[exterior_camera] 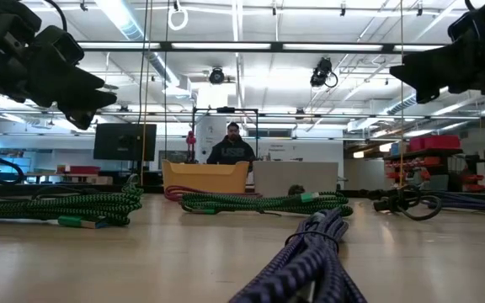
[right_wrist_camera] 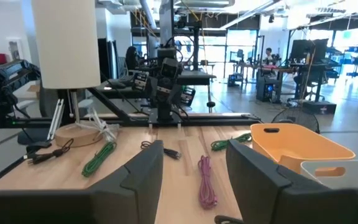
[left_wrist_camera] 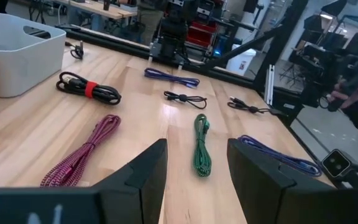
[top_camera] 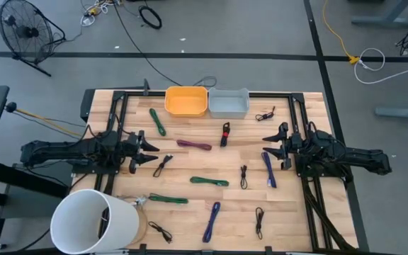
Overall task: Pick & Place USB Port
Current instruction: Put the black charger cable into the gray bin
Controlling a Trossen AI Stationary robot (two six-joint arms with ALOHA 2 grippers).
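Cables lie scattered over my wooden table (top_camera: 190, 212): green ones, a maroon cable (top_camera: 193, 145), a black cable with a red band (top_camera: 224, 133), purple-blue ones and small black ones, with the orange bin (top_camera: 186, 100) and grey bin (top_camera: 229, 103) side by side at the far edge. My left gripper (top_camera: 149, 154) hovers at the left side with fingers apart and nothing between them, a small black cable (top_camera: 162, 166) just beside it. My right gripper (top_camera: 270, 144) hangs at the right side, fingers likewise apart and empty, near a purple-blue cable (top_camera: 268, 169).
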